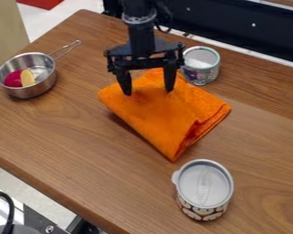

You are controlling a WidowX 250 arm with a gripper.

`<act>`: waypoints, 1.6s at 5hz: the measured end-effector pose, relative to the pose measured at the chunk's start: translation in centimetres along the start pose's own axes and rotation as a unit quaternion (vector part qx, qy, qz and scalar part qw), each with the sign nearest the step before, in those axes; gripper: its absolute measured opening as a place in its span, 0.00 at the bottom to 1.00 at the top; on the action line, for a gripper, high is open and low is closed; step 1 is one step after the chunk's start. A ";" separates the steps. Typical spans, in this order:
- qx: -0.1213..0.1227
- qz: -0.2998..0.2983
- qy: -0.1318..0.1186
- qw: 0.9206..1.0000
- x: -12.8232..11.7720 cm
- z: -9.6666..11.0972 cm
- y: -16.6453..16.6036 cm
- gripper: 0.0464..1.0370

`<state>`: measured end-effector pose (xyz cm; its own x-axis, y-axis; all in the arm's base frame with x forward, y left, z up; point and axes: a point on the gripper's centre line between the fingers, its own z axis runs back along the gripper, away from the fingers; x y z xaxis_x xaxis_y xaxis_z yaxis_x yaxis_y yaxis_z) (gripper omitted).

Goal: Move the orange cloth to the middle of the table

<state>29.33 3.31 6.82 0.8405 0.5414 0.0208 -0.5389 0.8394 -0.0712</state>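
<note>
Orange cloth (pixel 164 116) lay slantwise beneath a spread gripper (pixel 149 92)

Nearest, a lidded can (pixel 203 185) stood upright on the wooden table (pixel 81 132), its pale lid up and its wall patterned in white and reddish brown. Just beyond it came the cloth's near corner, a blunt point turned toward the bottom of the view. The cloth lay around the middle of the table, its long axis running on a slant from the far left to the near right. Its near right edge showed stacked folds, with deeper red-orange creases between the layers; the upper face was bright orange, fairly smooth in front and more rumpled toward the back. The underside was hidden, and how many layers it held was hard to tell.

Over the cloth's far part hung the black gripper, its two fingers pointing down and standing well apart; whether their tips touched the fabric could not be told. They hid small patches of orange behind them. At the left of the view sat a metal saucepan (pixel 31 93), its handle slanting away, with a pink item (pixel 13 79) and a yellow item (pixel 28 77) inside. Near the cloth's far edge stood a second can (pixel 201 68), purplish and patterned, partly covered by the gripper
</note>
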 end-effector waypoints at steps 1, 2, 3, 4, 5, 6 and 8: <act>0.000 0.001 0.008 1.000 -0.1 0.1 0.3 0.96; -0.003 0.001 0.017 1.000 0.0 0.4 0.6 0.96; -0.007 0.004 0.014 1.000 0.3 0.8 0.7 0.96; -0.023 -0.005 -0.026 0.999 1.0 2.1 0.4 0.96; -0.033 -0.013 -0.053 0.998 1.6 2.4 0.3 0.96; -0.020 -0.019 -0.077 0.997 2.2 2.9 1.0 0.96; 0.003 0.003 -0.068 0.998 3.6 4.2 4.7 0.96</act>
<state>29.53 9.41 10.78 0.8223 0.5472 0.1563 -0.5440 0.8365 -0.0660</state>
